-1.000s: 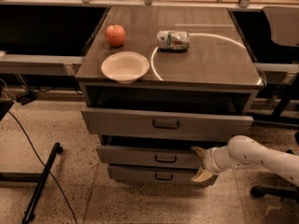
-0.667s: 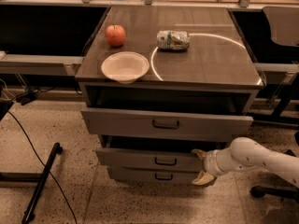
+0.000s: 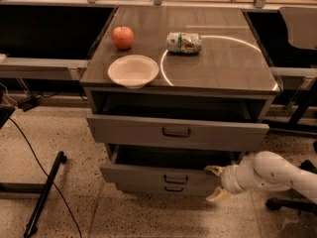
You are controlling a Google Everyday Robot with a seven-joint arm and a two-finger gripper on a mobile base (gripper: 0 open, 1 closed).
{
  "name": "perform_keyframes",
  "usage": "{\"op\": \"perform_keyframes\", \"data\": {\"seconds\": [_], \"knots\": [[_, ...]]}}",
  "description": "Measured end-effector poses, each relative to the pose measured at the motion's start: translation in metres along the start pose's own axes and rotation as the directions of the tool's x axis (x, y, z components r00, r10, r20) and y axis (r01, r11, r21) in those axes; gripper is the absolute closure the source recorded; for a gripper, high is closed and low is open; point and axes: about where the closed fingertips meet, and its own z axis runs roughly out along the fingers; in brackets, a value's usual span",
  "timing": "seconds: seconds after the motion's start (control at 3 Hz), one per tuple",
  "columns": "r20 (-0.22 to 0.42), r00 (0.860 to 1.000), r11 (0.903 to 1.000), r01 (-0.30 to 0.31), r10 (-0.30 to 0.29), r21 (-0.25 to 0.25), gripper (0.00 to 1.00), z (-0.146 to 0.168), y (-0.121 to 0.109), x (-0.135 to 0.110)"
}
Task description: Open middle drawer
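The claw is released, fingers spread at the right end of the middle drawer, which stands partway out beneath the top drawer. The table above carries a bowl, apple and can.

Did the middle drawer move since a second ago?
Yes. The middle drawer has slid out toward the camera, covering more of the unmoved bottom drawer below. The gripper is at its right end.
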Motion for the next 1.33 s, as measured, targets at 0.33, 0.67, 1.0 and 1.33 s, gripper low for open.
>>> {"op": "perform_keyframes", "data": {"seconds": [0.33, 0.67, 1.0, 1.33], "knots": [[0.135, 0.989, 0.9986, 0.052, -0.053, 0.013, 0.16, -0.0174, 0.028, -0.0184], [0.137, 0.988, 0.9978, 0.065, -0.066, 0.015, 0.0, -0.0188, 0.0306, -0.0177], [0.137, 0.988, 0.9978, 0.065, -0.066, 0.015, 0.0, -0.0188, 0.0306, -0.0177], [0.078, 0.996, 0.999, 0.043, -0.043, -0.004, 0.0, -0.0139, 0.0292, -0.0116]]}}
